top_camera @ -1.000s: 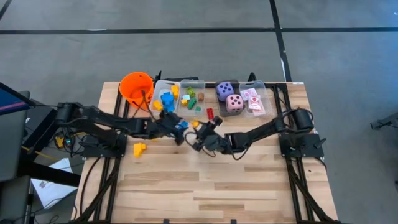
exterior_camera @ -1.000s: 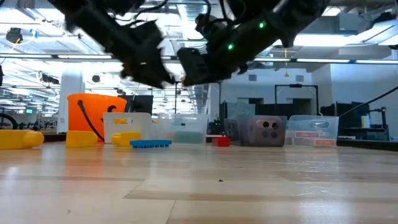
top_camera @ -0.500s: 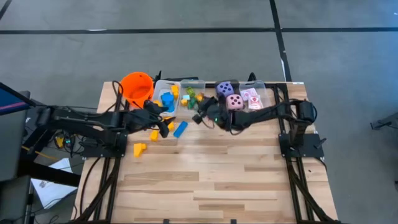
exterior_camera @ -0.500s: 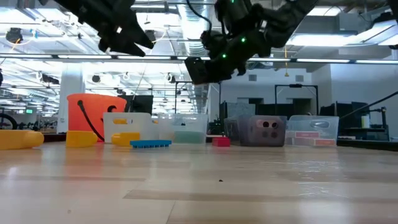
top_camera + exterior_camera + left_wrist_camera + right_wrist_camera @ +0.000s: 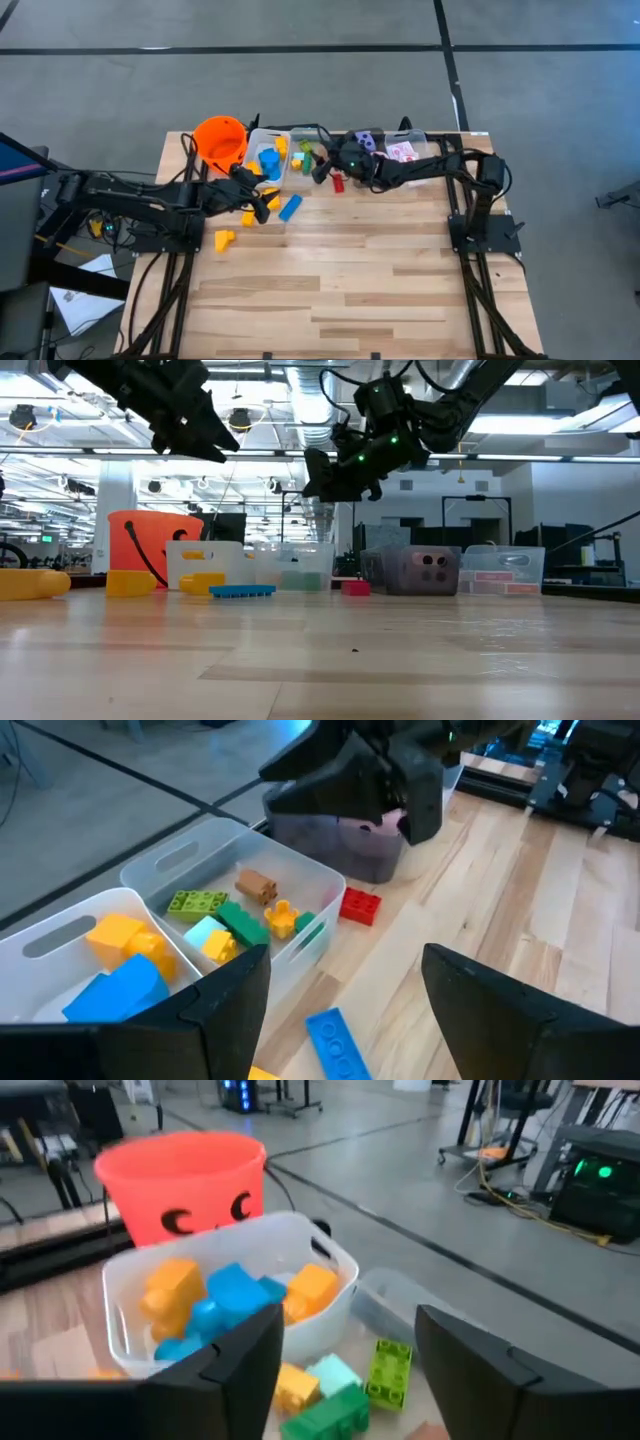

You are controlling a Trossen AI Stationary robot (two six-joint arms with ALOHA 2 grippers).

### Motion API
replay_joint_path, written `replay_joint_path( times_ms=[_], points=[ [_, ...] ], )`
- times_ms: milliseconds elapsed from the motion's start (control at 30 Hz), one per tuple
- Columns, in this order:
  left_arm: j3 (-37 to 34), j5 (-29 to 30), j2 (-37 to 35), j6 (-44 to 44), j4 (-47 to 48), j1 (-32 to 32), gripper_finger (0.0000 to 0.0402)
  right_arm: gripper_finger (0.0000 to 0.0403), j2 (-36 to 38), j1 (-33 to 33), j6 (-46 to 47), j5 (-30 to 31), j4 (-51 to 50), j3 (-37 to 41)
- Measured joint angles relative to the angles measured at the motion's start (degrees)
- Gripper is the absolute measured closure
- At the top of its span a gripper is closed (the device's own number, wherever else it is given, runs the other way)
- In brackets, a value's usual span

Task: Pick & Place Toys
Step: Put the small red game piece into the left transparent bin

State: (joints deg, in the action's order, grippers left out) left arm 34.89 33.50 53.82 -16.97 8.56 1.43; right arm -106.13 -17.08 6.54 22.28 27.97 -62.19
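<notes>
Left of the middle bin [image 5: 310, 160], the left gripper [image 5: 258, 198] hangs with jaws spread and empty, likely poised for the loose blue block [image 5: 290, 207] beside it. The right gripper [image 5: 328, 163], jaws apart with nothing between, hovers over that bin, apparently to drop blocks inside. A red block [image 5: 338, 184] lies just outside.

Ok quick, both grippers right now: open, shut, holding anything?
Left gripper: open, empty, above the table by the blue brick.
Right gripper: open, empty, over the middle bin.
</notes>
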Motion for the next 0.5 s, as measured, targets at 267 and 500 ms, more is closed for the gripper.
replay_joint_path(
  times_ms=[267, 500],
  points=[
    [0.0, 0.0, 0.0, -1.3, 0.0, 0.0, 0.0147, 0.0163, 0.0, 9.3, 0.4, 8.4, -7.0, 0.0],
    [0.0, -0.1, 0.0, -1.3, 0.0, 0.0, 0.0147, 0.0189, 0.0, 22.7, 6.7, 34.5, -9.0, 0.0]
  ],
)
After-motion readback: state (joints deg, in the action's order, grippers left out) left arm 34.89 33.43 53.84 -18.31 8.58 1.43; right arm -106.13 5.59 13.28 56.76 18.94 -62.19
